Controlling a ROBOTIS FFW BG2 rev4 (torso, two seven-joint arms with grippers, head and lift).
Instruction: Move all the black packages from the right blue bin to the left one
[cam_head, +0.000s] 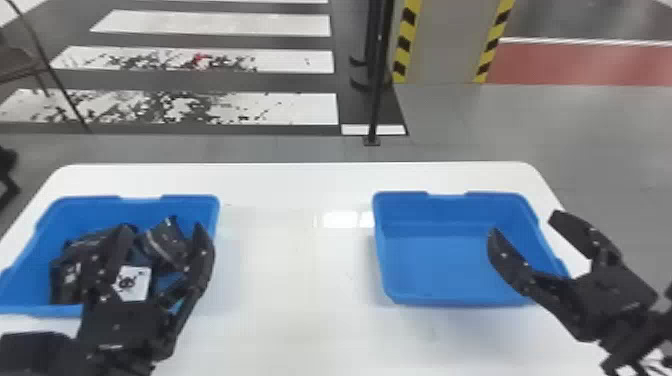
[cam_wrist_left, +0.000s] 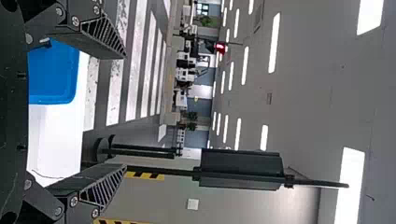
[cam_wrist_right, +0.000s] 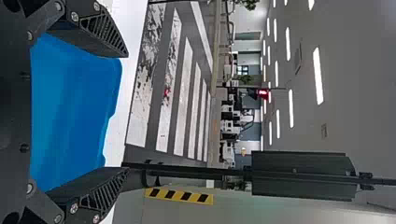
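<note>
In the head view my left gripper stands open above the left blue bin. Black packages lie heaped in that bin, one bearing a white label with a black mark, partly covered by the gripper. The right blue bin has a bare floor. My right gripper is open over that bin's right side, its fingers spread. In the left wrist view the left gripper holds nothing, and the left bin shows behind. The right wrist view has the right gripper with nothing between its fingers, the right bin beyond.
Both bins stand on a white table with a wide gap between them. Past its far edge, a black pole stands on the floor near a pillar with yellow-black stripes.
</note>
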